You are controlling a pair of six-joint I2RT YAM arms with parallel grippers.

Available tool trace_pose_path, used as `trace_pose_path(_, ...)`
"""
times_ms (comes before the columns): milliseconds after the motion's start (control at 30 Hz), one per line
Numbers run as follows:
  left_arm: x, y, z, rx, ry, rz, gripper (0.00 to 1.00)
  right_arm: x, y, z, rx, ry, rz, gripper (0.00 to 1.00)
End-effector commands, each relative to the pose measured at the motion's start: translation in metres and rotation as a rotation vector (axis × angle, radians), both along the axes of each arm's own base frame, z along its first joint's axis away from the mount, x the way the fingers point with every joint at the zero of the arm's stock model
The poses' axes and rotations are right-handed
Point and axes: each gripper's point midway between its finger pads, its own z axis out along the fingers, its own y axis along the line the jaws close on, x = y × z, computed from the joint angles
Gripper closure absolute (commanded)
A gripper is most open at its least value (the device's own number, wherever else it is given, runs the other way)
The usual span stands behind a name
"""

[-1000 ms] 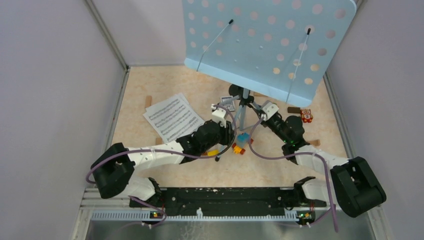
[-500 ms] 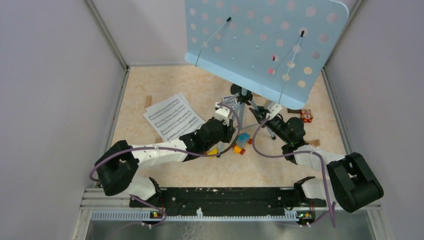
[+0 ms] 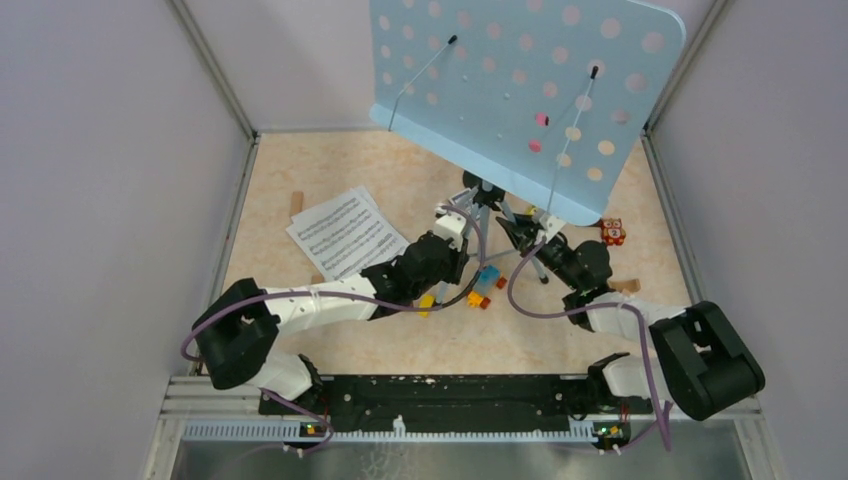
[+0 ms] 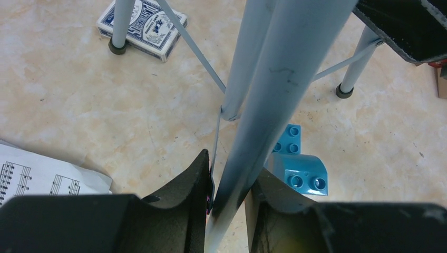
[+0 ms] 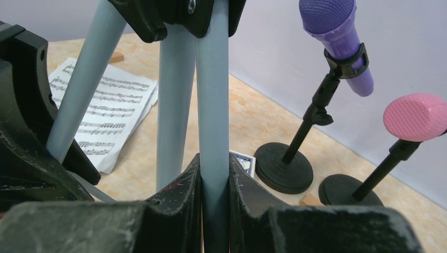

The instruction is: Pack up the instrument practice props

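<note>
Close in, the left gripper is clamped on a pale blue tube of the stand, a finger on each side. The right gripper is clenched on another of the stand's tubes, pads tight against it. I'd call that a two-handed hold for a reason: the stand is top-heavy, with the big perforated desk high above a narrow tripod, so one grip could let it swing or tip.

Just beyond the left fingers sits a blue brick, and one rubber foot is at the edge of the card box; on it or in front, I can't tell. The pages lie flat to the left, untouched. Furthest back, the purple mic and pink mic stand in their holders, waiting.

Both arms stretch low from their bases, the left arm angling right, the right arm angling left, wrists meeting at the stand's base.
</note>
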Motion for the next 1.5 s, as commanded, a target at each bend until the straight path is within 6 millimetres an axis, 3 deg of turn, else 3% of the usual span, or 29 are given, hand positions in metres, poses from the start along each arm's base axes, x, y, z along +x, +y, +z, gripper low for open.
trace_pose_path(0,0.019,0.020,0.015,-0.033,-0.035,0.099,1.00,-0.042,0.023,0.079,0.128,-0.290,0.184,1.00)
trace_pose_path(267,0.012,0.012,0.024,-0.039,-0.042,0.026,1.00,-0.060,0.029,0.061,0.129,-0.268,0.227,1.00)
trace_pose_path(567,0.006,0.024,0.009,0.013,-0.014,0.035,1.00,-0.046,0.012,0.018,0.111,-0.133,0.094,1.00)
trace_pose_path(700,0.000,0.032,0.009,0.030,-0.004,0.058,1.00,-0.039,0.008,0.009,0.101,-0.092,0.057,1.00)
trace_pose_path(1033,-0.022,0.050,0.012,0.067,-0.026,0.118,1.00,-0.024,0.031,-0.014,0.057,-0.024,0.136,1.00)
trace_pose_path(1467,-0.008,0.069,0.004,0.141,-0.054,0.263,1.00,0.016,0.058,-0.027,0.042,0.020,0.166,1.00)
